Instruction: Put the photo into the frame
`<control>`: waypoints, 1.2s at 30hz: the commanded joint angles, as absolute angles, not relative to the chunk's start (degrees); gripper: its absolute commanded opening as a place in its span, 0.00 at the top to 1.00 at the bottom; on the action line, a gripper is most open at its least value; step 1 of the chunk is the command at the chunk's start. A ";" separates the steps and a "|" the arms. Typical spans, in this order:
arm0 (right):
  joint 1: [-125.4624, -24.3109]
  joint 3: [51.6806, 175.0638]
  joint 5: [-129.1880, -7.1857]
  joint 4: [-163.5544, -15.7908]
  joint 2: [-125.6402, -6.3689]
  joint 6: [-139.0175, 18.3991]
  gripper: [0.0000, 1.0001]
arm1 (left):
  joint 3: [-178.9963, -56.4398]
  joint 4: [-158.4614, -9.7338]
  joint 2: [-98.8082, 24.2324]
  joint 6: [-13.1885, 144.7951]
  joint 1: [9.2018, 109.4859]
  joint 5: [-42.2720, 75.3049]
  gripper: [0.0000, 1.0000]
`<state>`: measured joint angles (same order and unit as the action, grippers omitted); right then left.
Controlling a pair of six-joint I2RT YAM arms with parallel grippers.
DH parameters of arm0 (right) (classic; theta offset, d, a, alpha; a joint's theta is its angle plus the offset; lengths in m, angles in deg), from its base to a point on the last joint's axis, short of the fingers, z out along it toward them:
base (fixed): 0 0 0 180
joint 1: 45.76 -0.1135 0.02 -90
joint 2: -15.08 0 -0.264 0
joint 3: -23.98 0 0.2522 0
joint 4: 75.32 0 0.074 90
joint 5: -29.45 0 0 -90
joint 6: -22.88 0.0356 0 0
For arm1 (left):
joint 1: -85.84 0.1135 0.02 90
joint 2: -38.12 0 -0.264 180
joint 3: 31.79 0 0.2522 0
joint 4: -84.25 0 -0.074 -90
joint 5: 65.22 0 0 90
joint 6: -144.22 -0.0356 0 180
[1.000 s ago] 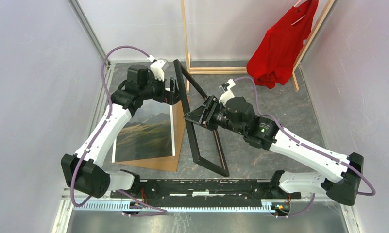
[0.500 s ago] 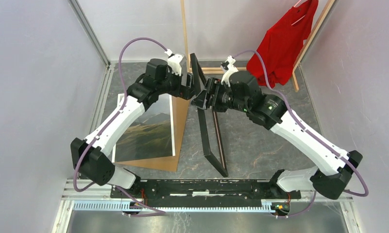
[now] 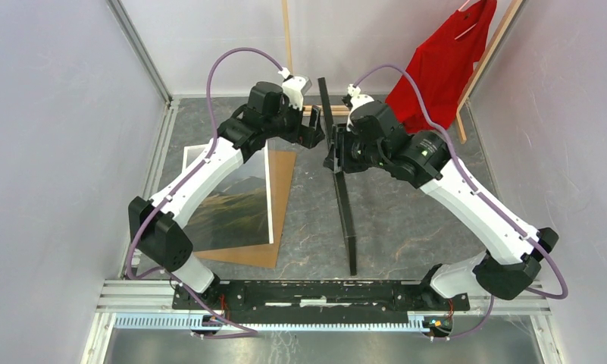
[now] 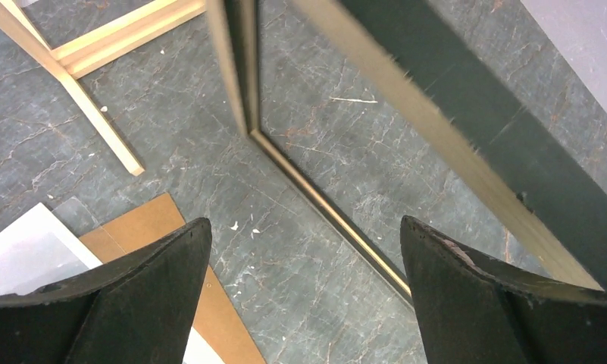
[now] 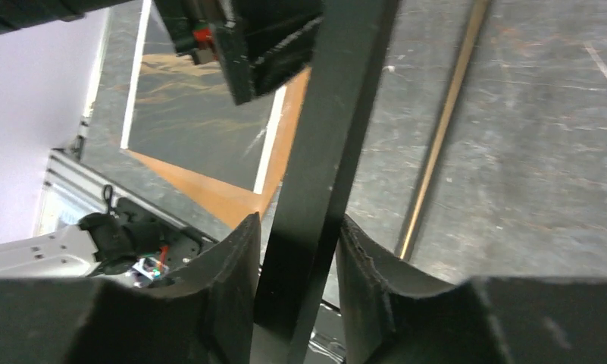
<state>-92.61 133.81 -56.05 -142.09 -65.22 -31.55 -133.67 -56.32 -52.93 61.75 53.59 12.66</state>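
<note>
The frame [image 3: 345, 220] stands upright on its long edge on the floor, seen edge-on from above, black face and light wood back [image 4: 436, 129]. My right gripper [image 3: 333, 152] is shut on its upper rail [image 5: 345, 91], one finger on each side [image 5: 298, 224]. My left gripper [image 3: 315, 135] hangs wide open just left of that rail, holding nothing [image 4: 304, 224]. The photo [image 3: 232, 205], green hills with a white border, lies flat at the left on the brown backing board [image 3: 281, 182], also in the right wrist view [image 5: 201, 129].
A wooden clothes rack [image 3: 287, 45] with a red shirt [image 3: 440, 68] stands at the back, its foot rails [image 4: 95, 114] near the frame's far end. White walls close in both sides. The arms' base rail [image 3: 323, 292] runs along the near edge.
Both arms moved toward the back and right. The frame swung from leaning left to standing upright on edge. The right gripper loosened briefly, then closed again on the rail.
</note>
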 commanded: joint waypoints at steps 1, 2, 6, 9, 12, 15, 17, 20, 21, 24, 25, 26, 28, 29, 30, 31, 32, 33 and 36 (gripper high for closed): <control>-91.72 138.36 -46.12 -148.63 -64.67 -35.99 0.65 | -137.08 -55.84 -53.38 61.48 53.41 14.07 0.00; -91.39 138.31 -44.80 -149.26 -64.30 -36.01 0.69 | -136.96 -55.36 -53.26 61.05 53.48 14.78 0.00; -88.34 135.51 -43.64 -150.32 -61.31 -35.56 0.74 | -136.22 -52.05 -52.90 59.46 54.24 17.20 0.00; -82.98 130.40 -47.41 -148.61 -57.50 -34.59 0.74 | -133.75 -51.38 -52.21 59.48 56.43 17.11 0.00; -78.47 126.42 -49.35 -147.08 -54.55 -33.74 0.74 | -130.66 -51.35 -51.43 58.73 59.45 16.13 0.00; -73.51 122.85 -53.24 -146.04 -52.91 -33.29 0.73 | -127.66 -51.17 -50.47 56.50 60.50 16.81 0.00; -69.83 119.16 -58.06 -143.87 -51.75 -33.01 0.74 | -125.59 -51.23 -49.94 54.82 60.52 17.69 0.00; -65.54 114.64 -63.39 -141.39 -51.09 -32.64 0.76 | -122.24 -51.39 -49.17 52.28 60.52 18.55 0.00; -64.64 113.34 -64.49 -140.93 -51.11 -32.87 0.77 | -120.83 -51.93 -48.85 51.56 60.53 18.80 0.00; -63.15 110.02 -64.94 -139.89 -50.85 -33.93 0.78 | -114.75 -54.95 -48.11 49.55 60.40 19.11 0.00; -62.70 109.22 -64.52 -139.70 -50.56 -34.27 0.78 | -112.93 -55.63 -48.22 48.74 60.30 19.37 0.00; -62.42 108.20 -64.13 -139.43 -50.22 -34.70 0.78 | -111.29 -56.25 -48.58 47.93 60.20 20.31 0.00; -62.03 106.23 -63.61 -138.87 -49.46 -35.27 0.78 | -108.47 -57.83 -49.34 47.01 59.94 21.60 0.00; -61.83 105.11 -63.47 -138.54 -49.15 -35.85 0.78 | -107.05 -59.00 -49.60 46.52 59.80 22.52 0.00; -61.68 104.37 -63.25 -138.45 -48.86 -36.21 0.79 | -105.73 -60.38 -49.76 46.16 59.58 23.53 0.00; -61.58 103.64 -62.94 -138.47 -48.68 -36.87 0.80 | -104.66 -61.56 -49.91 45.80 59.50 24.29 0.00; -61.42 103.05 -62.58 -138.59 -48.52 -37.32 0.80 | -103.76 -62.64 -49.94 45.35 59.29 24.58 0.00; -61.31 102.34 -62.33 -138.56 -48.32 -37.84 0.80 | -102.71 -63.79 -49.99 45.14 58.95 26.43 0.00; -61.25 99.85 -61.40 -137.95 -48.40 -40.14 0.80 | -101.15 -66.41 -50.33 44.15 57.94 28.88 0.00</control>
<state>-61.31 102.88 -63.88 -135.60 -48.58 -33.32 -102.54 -58.66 -50.35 48.42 59.25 24.05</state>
